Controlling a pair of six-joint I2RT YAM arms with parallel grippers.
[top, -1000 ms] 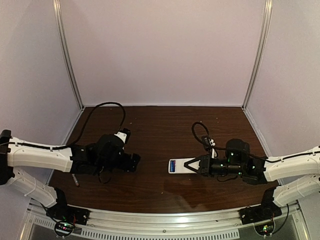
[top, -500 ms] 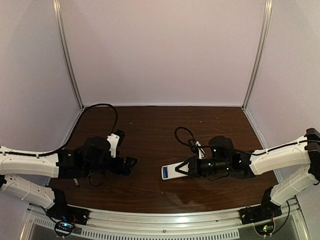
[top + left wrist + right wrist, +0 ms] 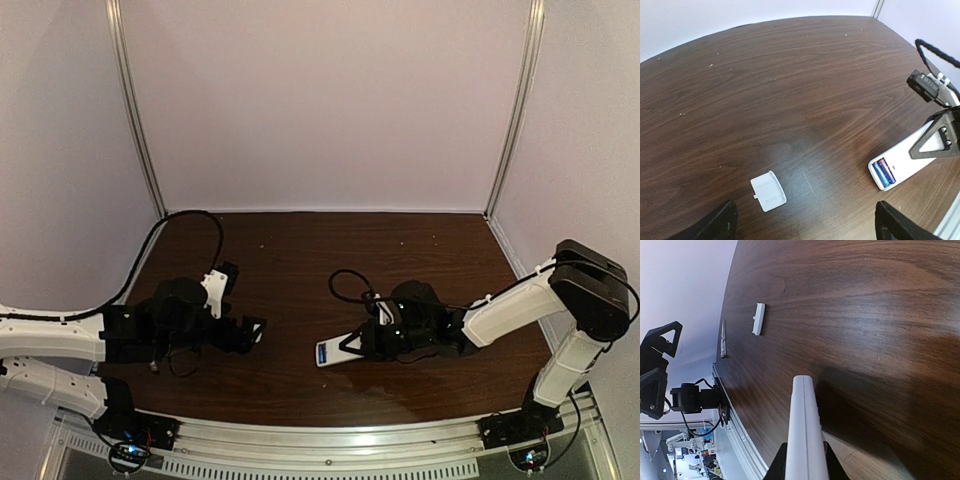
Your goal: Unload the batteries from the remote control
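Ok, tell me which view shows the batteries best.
Left wrist: the batteries lie side by side, blue and pink, in the open end of the remote control. Top view gives a bluish patch; right wrist shows only the remote's edge.

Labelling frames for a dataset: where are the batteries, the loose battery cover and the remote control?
batteries (image 3: 883, 172), left wrist view, middle of the pair.
battery cover (image 3: 768, 190), left wrist view, its centre.
remote control (image 3: 902, 160), left wrist view, bare white back.

Right wrist: remote control (image 3: 802, 430) near end cropped; left hand (image 3: 807, 222) fingers mostly cropped.
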